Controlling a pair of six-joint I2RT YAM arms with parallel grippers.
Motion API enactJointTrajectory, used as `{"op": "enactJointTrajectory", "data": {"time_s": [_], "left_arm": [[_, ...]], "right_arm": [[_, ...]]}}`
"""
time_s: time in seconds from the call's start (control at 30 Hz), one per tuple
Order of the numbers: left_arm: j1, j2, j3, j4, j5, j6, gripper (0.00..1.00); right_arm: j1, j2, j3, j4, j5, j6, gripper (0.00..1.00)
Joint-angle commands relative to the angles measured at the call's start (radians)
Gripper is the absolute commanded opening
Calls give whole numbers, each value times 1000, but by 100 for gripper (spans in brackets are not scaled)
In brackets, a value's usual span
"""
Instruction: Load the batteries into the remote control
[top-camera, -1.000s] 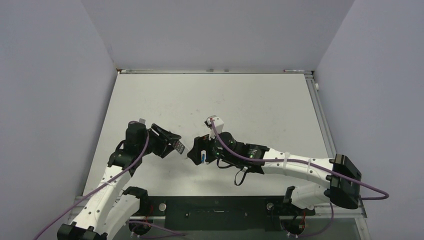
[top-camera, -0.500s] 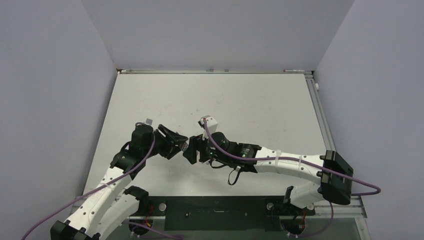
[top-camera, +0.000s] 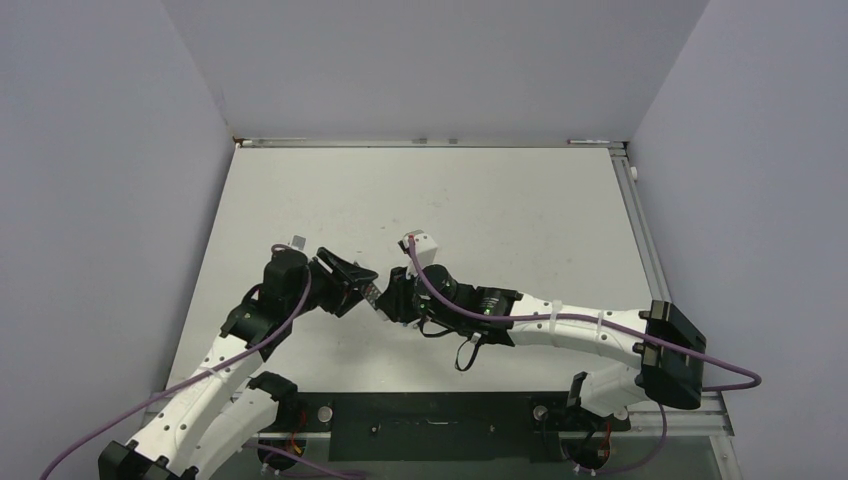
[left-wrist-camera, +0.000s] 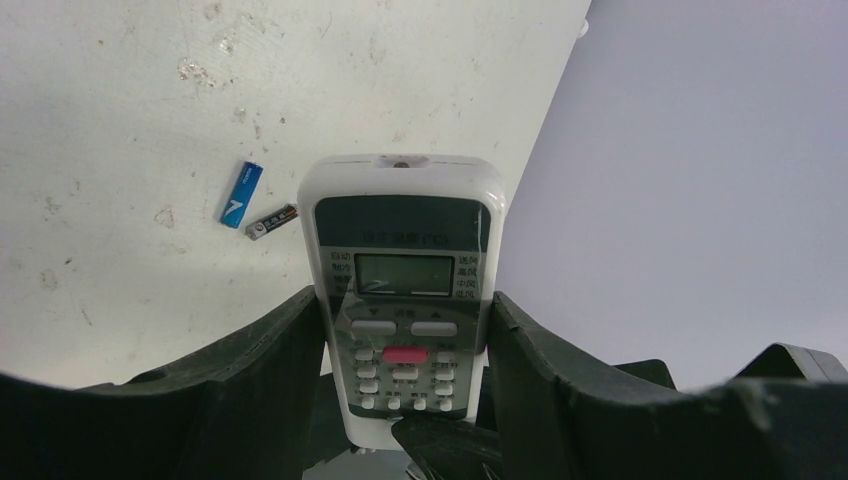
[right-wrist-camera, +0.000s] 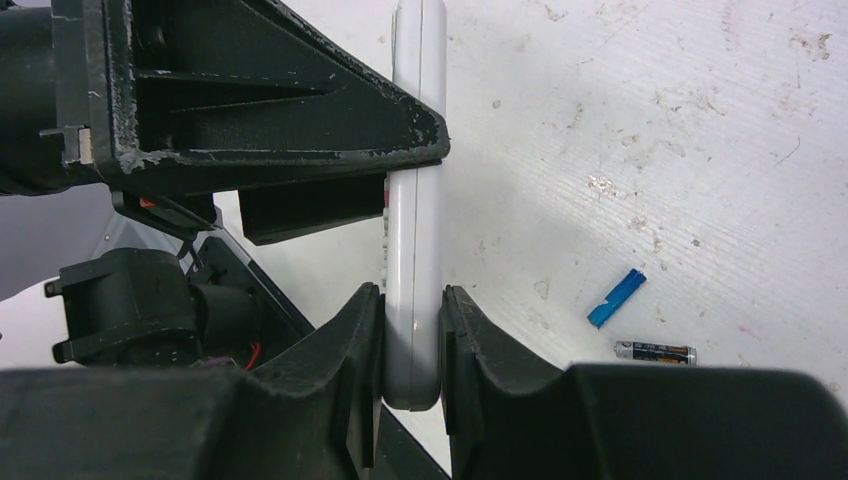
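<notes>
I was in a robotics lab test cell, a closed work bay built for machine trials. A bare white table (top-camera: 500, 200), scuffed and stained, sat boxed in by 3 plain pale-grey walls (top-camera: 430, 70). My left arm (top-camera: 215, 385) and right arm (top-camera: 590, 335), both white, were bolted to a black base plate (top-camera: 430, 425) at the near edge, with purple cables (top-camera: 600, 322) running along them. A metal strip (top-camera: 430, 142) edged the table's far side.

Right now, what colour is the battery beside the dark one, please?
Blue battery; left wrist view best.
</notes>
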Motion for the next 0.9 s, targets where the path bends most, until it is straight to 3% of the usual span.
{"op": "enactJointTrajectory", "data": {"time_s": [0.0, 0.03, 0.2, 0.33, 0.43, 0.57, 0.87], "left_arm": [[-17, -3, 10, 83, 20, -40, 0], [-18, -1, 9, 87, 27, -42, 3], [-21, 6, 12, 91, 55, -31, 42], [-31, 18, 24, 89, 77, -12, 64], [-35, 39, 40, 80, 115, 18, 71], [-35, 49, 50, 79, 168, 45, 88], [-35, 111, 103, 83, 327, 120, 93]], "right_arm": [[18, -3, 38, 45, 17, -23, 8], [19, -7, 35, 45, 21, -27, 8], [20, -35, 15, 38, 39, -62, 8], [20, -56, 7, -13, 63, -117, 8], [20, -75, 3, -57, 90, -183, 8], [21, -113, -7, -121, 138, -282, 8], [92, -285, -124, -165, 283, -596, 8]]}}
